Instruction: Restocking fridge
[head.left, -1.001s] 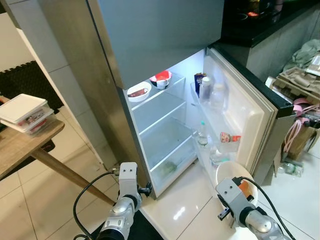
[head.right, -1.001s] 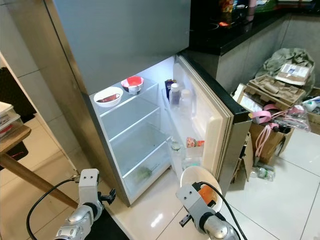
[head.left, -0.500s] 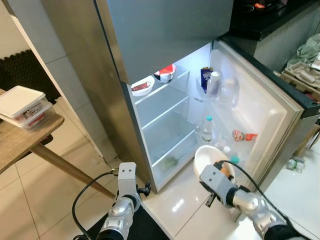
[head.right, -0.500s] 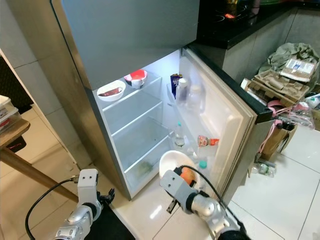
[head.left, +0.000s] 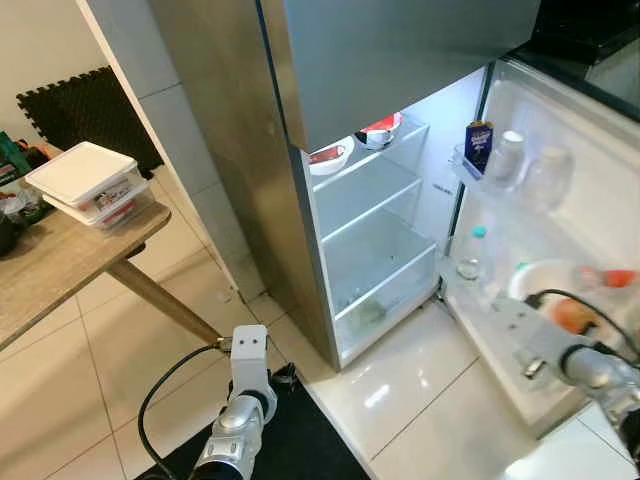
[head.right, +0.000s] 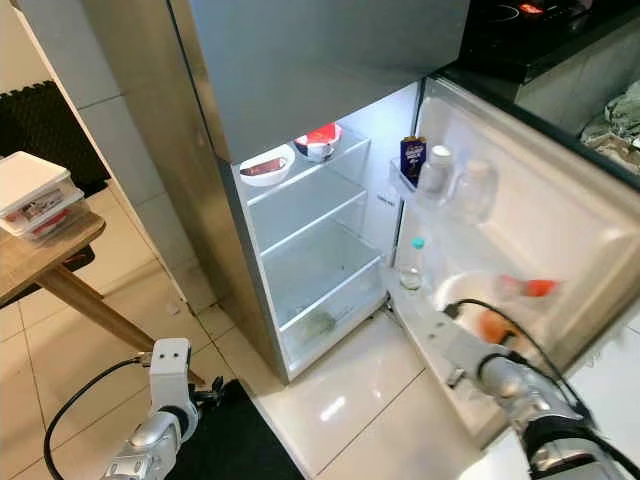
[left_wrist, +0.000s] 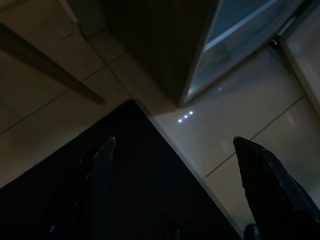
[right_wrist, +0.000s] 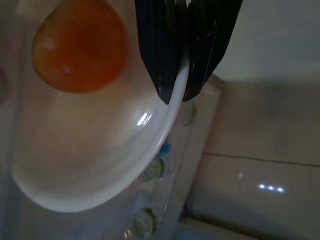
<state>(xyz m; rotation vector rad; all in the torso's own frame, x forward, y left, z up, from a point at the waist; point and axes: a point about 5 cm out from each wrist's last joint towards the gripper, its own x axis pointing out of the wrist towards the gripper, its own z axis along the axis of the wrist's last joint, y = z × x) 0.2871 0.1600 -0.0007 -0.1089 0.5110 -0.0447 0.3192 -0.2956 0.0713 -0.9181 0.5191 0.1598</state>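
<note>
At the far left a wooden table (head.left: 60, 270) carries stacked lidded food boxes (head.left: 88, 185), well apart from the work. The left gripper (left_wrist: 175, 165) hangs idle over the dark floor mat (head.left: 300, 440), its two black fingers spread wide with nothing between them. Next comes the open fridge (head.left: 370, 250): the top shelf (head.right: 300, 175) holds a white dish (head.right: 266, 166) and a red-topped bowl (head.right: 318, 142), while the middle shelves look bare and offer the widest room. Further right, the door (head.right: 520, 230) stands swung out, its racks crowded with a blue carton (head.right: 411, 158), jars and a bottle (head.right: 411, 265). The right gripper (right_wrist: 181, 82) is clamped on the rim of a white bowl (right_wrist: 95, 160) with an orange round fruit (right_wrist: 79, 46) inside, held low, just in front of the door racks. The bowl looks stiff, glossy and breakable, so a rim pinch is probably slippery; the fruit can roll, so the bowl wants keeping level. Taking it in likely means swinging leftward, clear of the door racks and the shelf's front edge.
</note>
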